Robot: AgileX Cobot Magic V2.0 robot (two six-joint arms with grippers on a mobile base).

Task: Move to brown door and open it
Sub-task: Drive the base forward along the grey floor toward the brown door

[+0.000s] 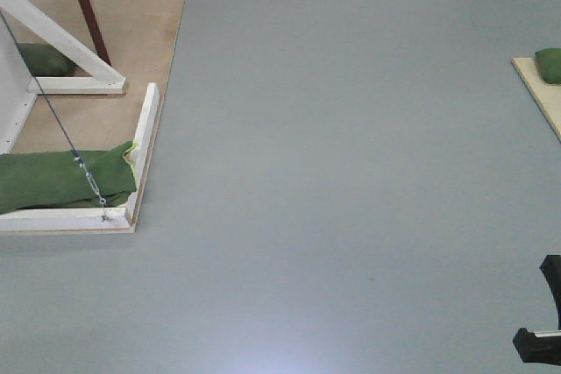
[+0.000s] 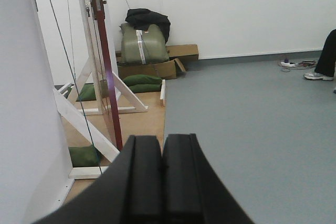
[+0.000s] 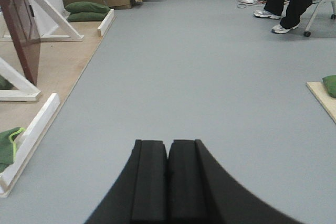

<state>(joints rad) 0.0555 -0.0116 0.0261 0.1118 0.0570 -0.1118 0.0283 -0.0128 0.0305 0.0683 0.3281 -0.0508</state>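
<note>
Left fingers (image 2: 144, 177) and right fingers (image 3: 149, 182) are being held closed, empty, for driving toward the brown door (image 2: 107, 77) at eleven o'clock.

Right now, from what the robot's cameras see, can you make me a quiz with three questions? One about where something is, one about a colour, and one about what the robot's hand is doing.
1. In the right wrist view, where is the brown door?
A) far left
B) middle
C) far right

2. What colour are the stacked bags?
A) red
B) yellow
C) green

3. How is the left gripper?
A) wide open
B) shut, holding nothing
C) clamped on the door handle

Answers:
1 A, the door stands at the picture's left edge.
2 C, both bags are dark green.
3 B, its black fingers press together with nothing between them.
</note>
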